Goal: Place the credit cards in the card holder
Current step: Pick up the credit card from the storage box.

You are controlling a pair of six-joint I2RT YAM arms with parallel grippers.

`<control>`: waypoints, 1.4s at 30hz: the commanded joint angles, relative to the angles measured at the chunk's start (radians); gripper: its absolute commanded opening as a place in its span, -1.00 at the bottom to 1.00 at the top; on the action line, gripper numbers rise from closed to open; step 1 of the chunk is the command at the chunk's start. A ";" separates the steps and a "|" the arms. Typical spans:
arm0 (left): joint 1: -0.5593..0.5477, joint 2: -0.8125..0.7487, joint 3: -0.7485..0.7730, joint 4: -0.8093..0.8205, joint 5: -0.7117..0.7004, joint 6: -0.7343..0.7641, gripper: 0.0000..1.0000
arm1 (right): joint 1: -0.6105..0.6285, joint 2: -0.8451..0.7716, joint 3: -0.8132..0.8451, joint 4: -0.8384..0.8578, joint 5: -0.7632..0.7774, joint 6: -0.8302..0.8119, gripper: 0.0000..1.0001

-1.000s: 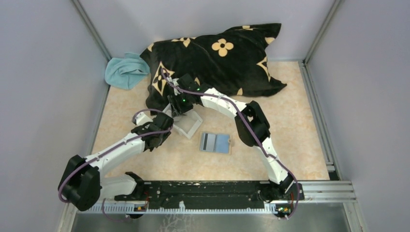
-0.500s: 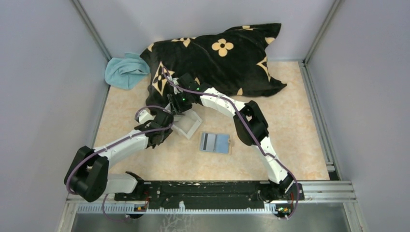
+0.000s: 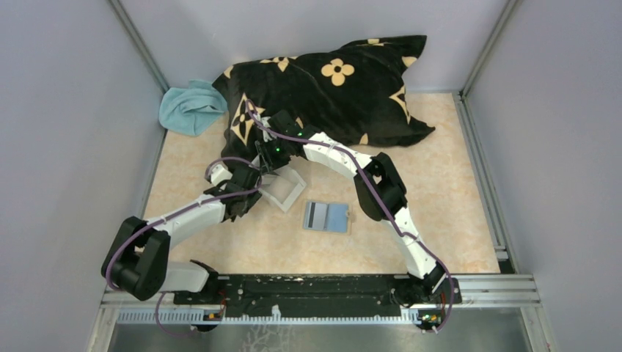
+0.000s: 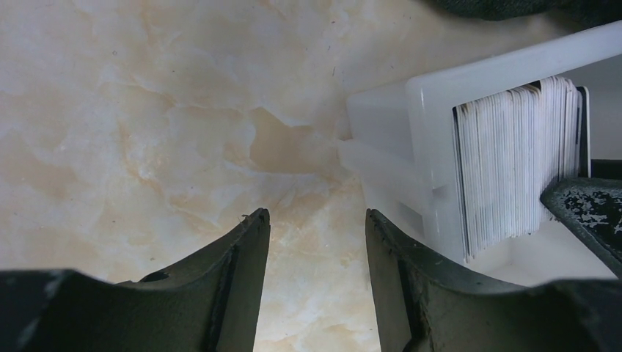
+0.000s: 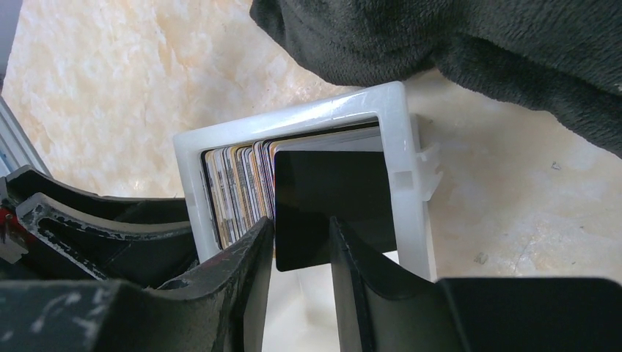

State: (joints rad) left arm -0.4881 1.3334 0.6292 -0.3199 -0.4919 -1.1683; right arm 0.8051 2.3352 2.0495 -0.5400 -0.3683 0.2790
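A white tray (image 3: 287, 192) sits mid-table and holds several credit cards (image 5: 235, 187) standing on edge. One black card (image 5: 330, 198) leans out at the front of the stack. My right gripper (image 5: 301, 231) hangs over the tray, open with a narrow gap, and the black card's lower corner shows between its fingers. My left gripper (image 4: 317, 216) is open over bare table, its right finger close to the tray (image 4: 440, 95) corner. The card holder (image 3: 328, 217) lies open to the right of the tray, showing grey and light blue, away from both grippers.
A black pillow with tan flowers (image 3: 330, 88) lies along the back, its edge just behind the tray. A teal cloth (image 3: 189, 106) is in the back left corner. Grey walls close three sides. A metal rail (image 3: 484, 282) runs along the front.
My left arm has shifted slightly forward and right, lowering its gripper a little beside the tray. The right gripper's jaws have narrowed over the black card.
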 commanded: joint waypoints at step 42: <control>0.025 -0.056 0.062 -0.133 0.021 0.054 0.20 | 0.011 -0.261 -0.159 0.117 0.227 -0.057 -0.83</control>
State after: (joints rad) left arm -0.4686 1.3136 0.6399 -0.3954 -0.4541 -1.1473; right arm 0.8150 2.1925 1.9224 -0.4957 -0.2020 0.2485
